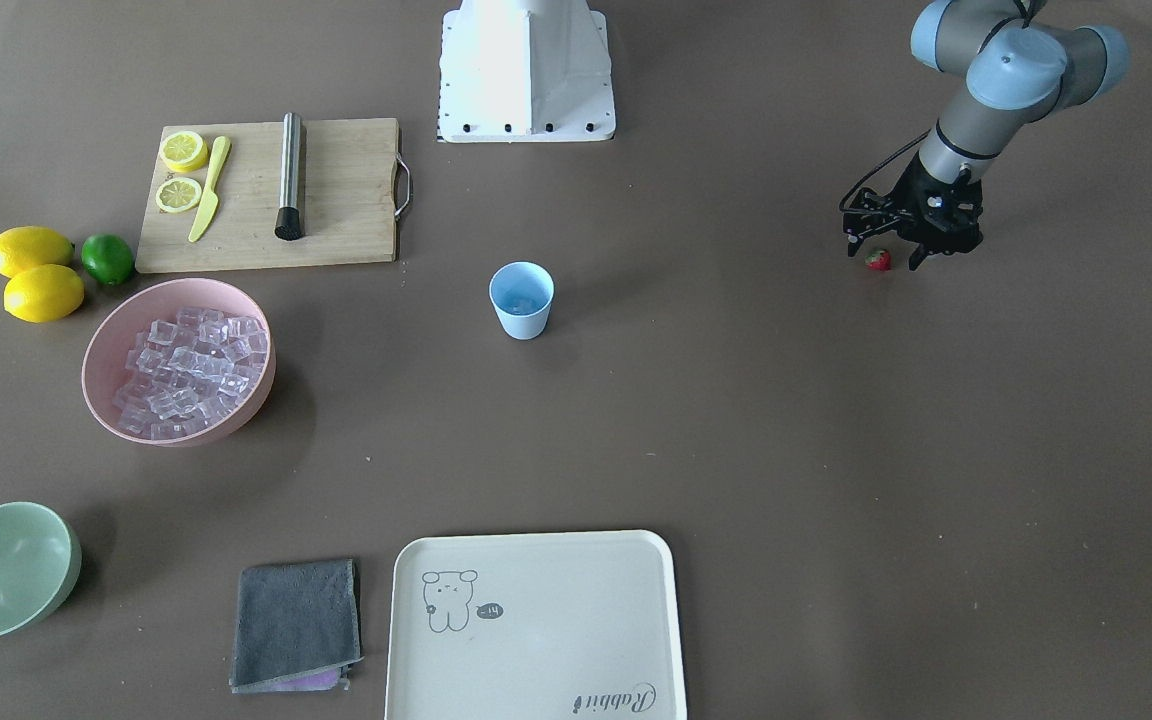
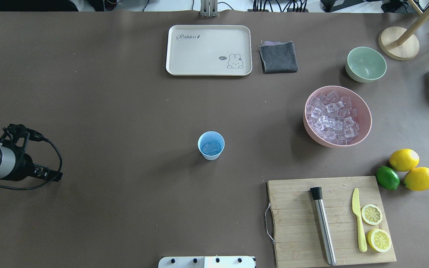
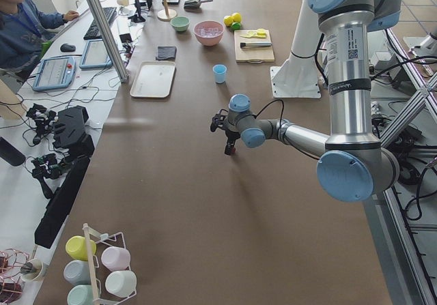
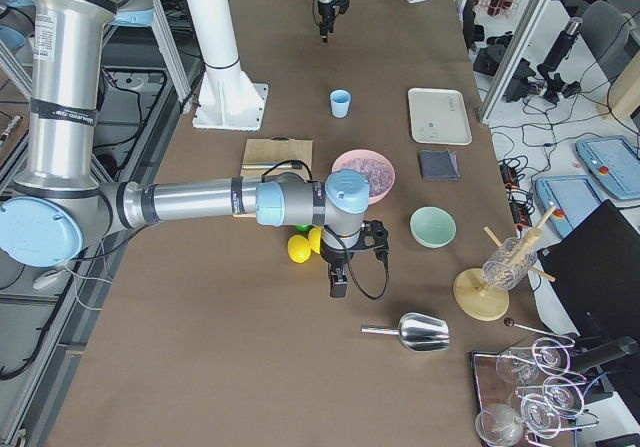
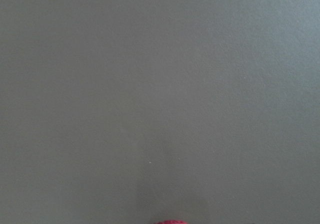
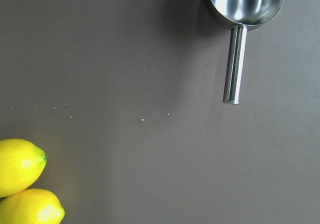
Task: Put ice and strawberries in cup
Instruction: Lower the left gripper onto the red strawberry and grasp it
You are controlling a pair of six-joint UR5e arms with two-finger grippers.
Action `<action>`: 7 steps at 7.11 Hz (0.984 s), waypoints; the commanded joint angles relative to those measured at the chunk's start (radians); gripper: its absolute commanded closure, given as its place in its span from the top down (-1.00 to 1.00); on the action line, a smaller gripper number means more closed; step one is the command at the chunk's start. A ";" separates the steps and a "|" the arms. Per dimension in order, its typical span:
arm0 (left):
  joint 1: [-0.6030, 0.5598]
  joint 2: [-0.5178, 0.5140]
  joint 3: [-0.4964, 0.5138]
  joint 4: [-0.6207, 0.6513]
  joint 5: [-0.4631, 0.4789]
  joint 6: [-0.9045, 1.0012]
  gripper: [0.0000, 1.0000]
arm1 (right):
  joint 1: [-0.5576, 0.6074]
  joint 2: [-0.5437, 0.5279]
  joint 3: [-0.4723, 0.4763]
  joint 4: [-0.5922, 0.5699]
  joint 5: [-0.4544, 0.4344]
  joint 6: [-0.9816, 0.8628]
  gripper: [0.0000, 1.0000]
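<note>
Tiny red green-topped strawberry (image 1: 877,260) is lying between the left gripper's (image 1: 883,258) spread, seemingly empty fingers; next it needs closing, then carrying to the pale-blue plastic cup (image 1: 521,300).

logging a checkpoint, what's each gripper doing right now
left gripper: open, straddling the strawberry
right gripper: empty and idle, cannot tell if open or closed

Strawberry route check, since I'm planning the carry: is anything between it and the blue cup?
Nothing visible. The strawberry lies at the left end effector, and only bare table separates it from the cup.
</note>
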 commanded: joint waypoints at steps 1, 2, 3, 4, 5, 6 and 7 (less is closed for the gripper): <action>0.004 -0.007 0.005 -0.001 0.008 0.000 0.57 | 0.000 0.001 -0.001 0.000 0.000 0.000 1.00; 0.004 -0.007 0.010 -0.001 0.008 0.000 0.57 | 0.000 0.002 -0.001 0.000 0.000 0.002 1.00; 0.004 -0.007 0.011 -0.001 0.008 0.001 0.57 | 0.000 0.001 -0.001 0.000 -0.002 0.002 1.00; 0.004 -0.004 0.010 -0.001 0.008 0.002 0.57 | 0.000 0.001 -0.001 0.000 -0.003 0.002 1.00; 0.004 -0.004 0.010 -0.001 0.008 0.002 0.52 | 0.000 0.001 -0.001 0.000 -0.003 0.002 1.00; 0.004 -0.004 0.010 -0.001 0.008 0.002 0.09 | 0.000 0.001 -0.001 0.002 -0.002 0.002 1.00; 0.006 -0.004 0.011 -0.001 0.008 0.002 -0.19 | 0.000 0.001 0.001 0.002 -0.002 0.000 1.00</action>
